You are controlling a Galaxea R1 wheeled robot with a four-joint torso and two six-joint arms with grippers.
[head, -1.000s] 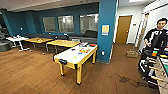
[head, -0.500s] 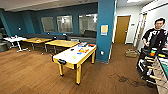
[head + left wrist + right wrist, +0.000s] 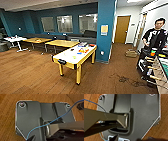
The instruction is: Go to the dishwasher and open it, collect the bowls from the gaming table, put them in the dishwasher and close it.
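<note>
The gaming table (image 3: pixel 72 58), with a glossy white top, yellow frame and legs, stands in the middle of the head view a few steps ahead on the wood floor. Colourful graphics mark its centre. Small things sit at its far end, among them a pale one (image 3: pixel 82 44) and a red one (image 3: pixel 92 45); they are too small to tell as bowls. The dishwasher is out of view. Both wrist views look down past the robot's dark plate onto brown wood floor (image 3: pixel 7 112).
A blue pillar (image 3: pixel 106 30) rises just behind the gaming table's far right corner. Low wooden tables (image 3: pixel 62 43) and a white table (image 3: pixel 15 39) stand at the back left. At the right are a foosball table (image 3: pixel 160 71) and a person (image 3: pixel 155 37). Open floor (image 3: pixel 30 72) lies left of the gaming table.
The whole head picture has shifted a little, so the camera moved; the gaming table now sits slightly further left. Nothing on it has visibly moved.
</note>
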